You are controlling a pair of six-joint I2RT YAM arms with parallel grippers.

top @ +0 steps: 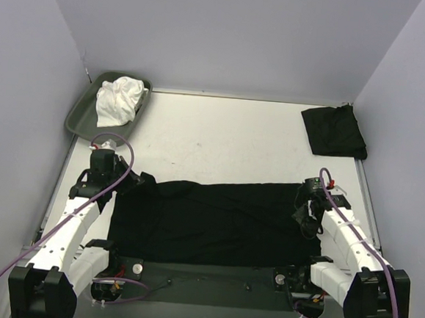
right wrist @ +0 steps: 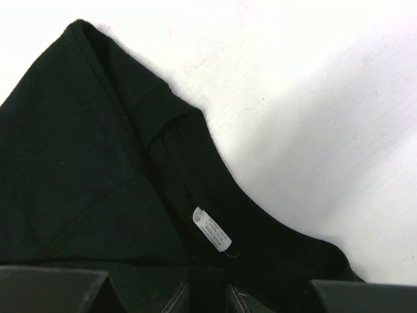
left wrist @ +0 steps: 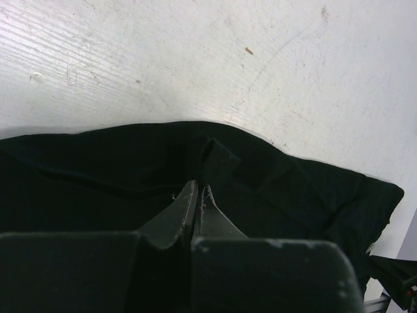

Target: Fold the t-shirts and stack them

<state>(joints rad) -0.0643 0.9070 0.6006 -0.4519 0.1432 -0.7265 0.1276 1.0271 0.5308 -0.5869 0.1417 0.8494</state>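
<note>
Two white robot arms are reaching forward from the near edge of a white table (top: 221, 138), each bending down over one end of a plain black short-sleeved t-shirt (top: 215, 222) that is lying spread across the near middle. The left gripper (left wrist: 198, 190) is tilting low at the shirt's left edge, its fingers pressed together and pinching a raised fold of cloth. The right gripper (right wrist: 207, 298) is hanging over the neckline at the right end, fingers standing a little apart. Their tips are being cut off by the frame edge, so contact with the cloth is hard to judge. A small white label (right wrist: 212, 228) is showing inside the collar. The cloth is lying mostly flat and softly wrinkled. A folded black t-shirt (top: 334, 132) is resting at the far right. A shallow grey-green plastic tray (top: 80, 112) at the far left is holding a crumpled white cloth (top: 120, 100).
</note>
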